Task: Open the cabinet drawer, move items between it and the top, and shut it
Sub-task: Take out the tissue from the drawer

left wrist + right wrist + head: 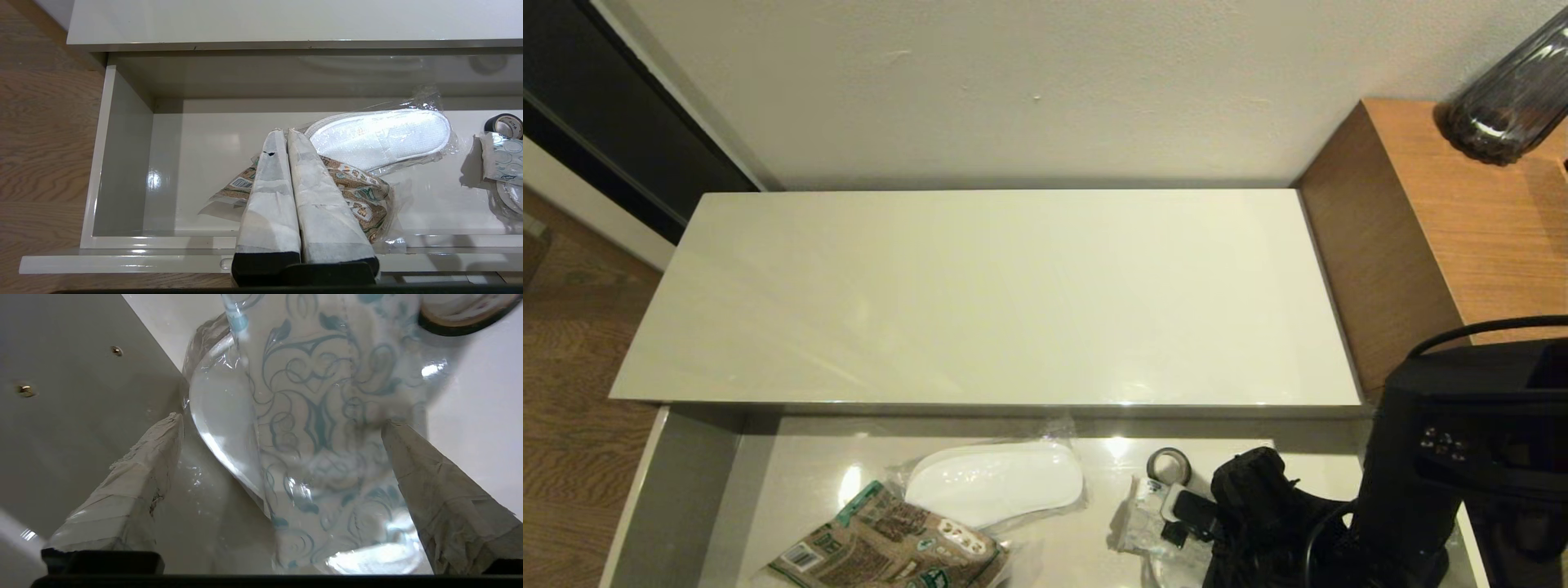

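I'm bringing the right gripper point(282, 457), jaws spread wide, down astride the white pack point(327, 416) in the open drawer point(122, 163), aiming to centre it before squeezing.

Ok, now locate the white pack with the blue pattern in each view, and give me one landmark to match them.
Head view: the white pack lies in the open drawer, lower right, by the right arm.
Left wrist view: at the right edge, below the tape ring.
Right wrist view: fills the centre, between the open jaws.
Shared landmark: the tape ring beside the pack.
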`<state>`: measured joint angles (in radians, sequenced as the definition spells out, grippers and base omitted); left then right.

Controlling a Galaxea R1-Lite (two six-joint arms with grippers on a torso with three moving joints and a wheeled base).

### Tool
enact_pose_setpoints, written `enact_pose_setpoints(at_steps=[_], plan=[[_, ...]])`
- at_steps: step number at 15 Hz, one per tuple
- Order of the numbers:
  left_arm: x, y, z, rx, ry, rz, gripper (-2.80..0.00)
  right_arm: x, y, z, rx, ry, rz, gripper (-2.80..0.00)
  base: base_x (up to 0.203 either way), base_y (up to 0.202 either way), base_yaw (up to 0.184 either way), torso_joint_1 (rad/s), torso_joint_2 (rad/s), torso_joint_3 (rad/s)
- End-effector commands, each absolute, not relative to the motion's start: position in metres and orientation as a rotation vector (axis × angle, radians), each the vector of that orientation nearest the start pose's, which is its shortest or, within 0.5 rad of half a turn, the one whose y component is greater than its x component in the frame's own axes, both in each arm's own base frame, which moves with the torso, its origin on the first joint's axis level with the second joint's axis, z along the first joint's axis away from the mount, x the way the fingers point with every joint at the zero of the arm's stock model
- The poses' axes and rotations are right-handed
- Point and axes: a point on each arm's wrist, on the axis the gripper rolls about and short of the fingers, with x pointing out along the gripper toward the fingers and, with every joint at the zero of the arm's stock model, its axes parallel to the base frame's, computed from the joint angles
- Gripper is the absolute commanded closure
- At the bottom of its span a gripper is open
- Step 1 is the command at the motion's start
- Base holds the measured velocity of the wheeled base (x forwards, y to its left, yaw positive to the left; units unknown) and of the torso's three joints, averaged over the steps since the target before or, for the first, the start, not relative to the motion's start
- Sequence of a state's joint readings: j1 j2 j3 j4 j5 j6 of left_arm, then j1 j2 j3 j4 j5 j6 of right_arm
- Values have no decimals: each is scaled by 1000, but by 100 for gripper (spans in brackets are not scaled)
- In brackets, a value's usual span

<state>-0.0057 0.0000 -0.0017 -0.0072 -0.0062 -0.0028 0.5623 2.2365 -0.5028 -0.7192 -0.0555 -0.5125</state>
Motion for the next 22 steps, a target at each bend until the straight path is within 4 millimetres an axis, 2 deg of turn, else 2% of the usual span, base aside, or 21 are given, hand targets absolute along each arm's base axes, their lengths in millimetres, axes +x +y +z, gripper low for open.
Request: enact_pose_setpoints(at_steps=[1, 3, 8, 11, 14, 18, 19, 22], plan=[[-23, 0, 77, -3, -8, -12, 0, 246, 153, -52, -790, 859, 709, -280, 0, 0, 0, 0, 0, 0], [-23, 0, 77, -3, -8, -12, 0, 255, 158, -61, -793, 828, 685, -280, 0, 0, 0, 0, 0, 0], [-23, 0, 77, -3, -8, -11, 0, 278, 171, -64, -790, 763, 618, -280, 0, 0, 0, 0, 0, 0], [-23, 0, 77, -3, -8, -12, 0, 289, 170, -70, -782, 750, 580, -280, 0, 0, 0, 0, 0, 0], [-23, 0, 77, -3, -8, -12, 0, 283, 164, -72, -796, 776, 562, -280, 0, 0, 0, 0, 0, 0], [-23, 0, 77, -3, -8, -12, 0, 285, 165, -72, -801, 771, 543, -280, 0, 0, 0, 0, 0, 0], [-23, 0, 77, -3, -8, -11, 0, 284, 163, -68, -820, 769, 511, 0, 0, 0, 0, 0, 0, 0], [-23, 0, 77, -3, -8, -12, 0, 284, 163, -55, -810, 748, 501, 0, 0, 0, 0, 0, 0, 0]])
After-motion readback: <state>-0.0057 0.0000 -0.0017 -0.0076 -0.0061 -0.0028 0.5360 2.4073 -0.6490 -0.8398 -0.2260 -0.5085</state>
